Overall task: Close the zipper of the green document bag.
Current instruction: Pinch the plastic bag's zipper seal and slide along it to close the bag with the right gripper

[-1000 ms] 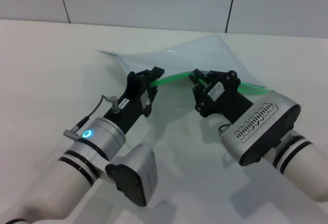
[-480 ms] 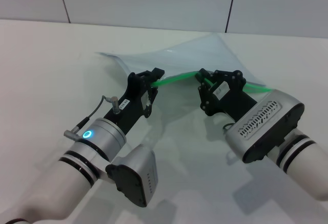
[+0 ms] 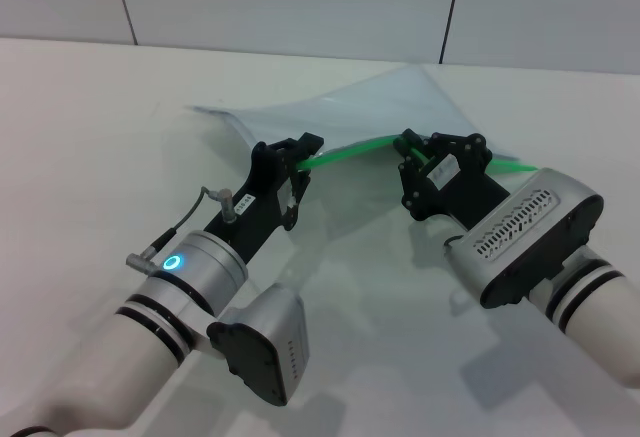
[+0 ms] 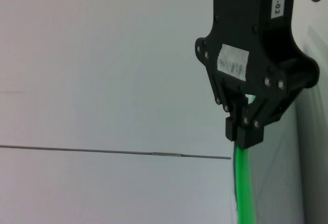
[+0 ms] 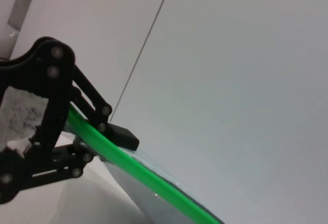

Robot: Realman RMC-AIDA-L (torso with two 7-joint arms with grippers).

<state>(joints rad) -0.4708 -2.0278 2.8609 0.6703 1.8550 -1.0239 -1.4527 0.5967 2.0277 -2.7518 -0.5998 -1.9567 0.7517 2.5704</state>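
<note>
Near the far edge of the white table, the translucent blue-grey plastic document bag lies partly lifted. The left tool and right tool each clamp its thin bright green zipper strip.

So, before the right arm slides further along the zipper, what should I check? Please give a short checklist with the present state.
1. Left end effector shut on the zipper: ok.
2. Right end effector shut on the zipper: ok.
3. Zipper between the two end effectors fairly straight: ok.
4. Blue-grey document bag lifted at the held edge, far part resting on the table: ok.
5. Zipper already sealed behind the right end effector: cannot tell.
</note>
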